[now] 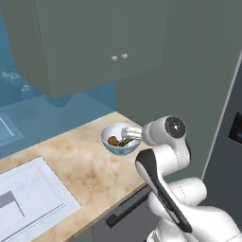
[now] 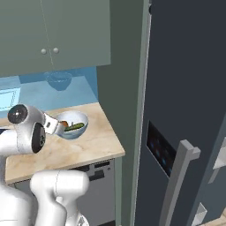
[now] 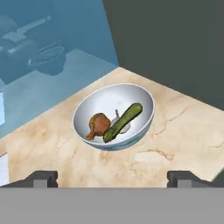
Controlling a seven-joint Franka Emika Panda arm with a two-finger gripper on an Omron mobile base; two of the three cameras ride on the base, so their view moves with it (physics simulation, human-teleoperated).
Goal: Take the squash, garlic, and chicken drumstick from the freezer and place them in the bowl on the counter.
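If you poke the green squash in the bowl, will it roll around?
Probably a little. The squash looks long and round-sided, so it may roll sideways, not end over end. It leans against the garlic and the drumstick, and the bowl's curved wall would likely slide it back. It looks stiff, not floppy.
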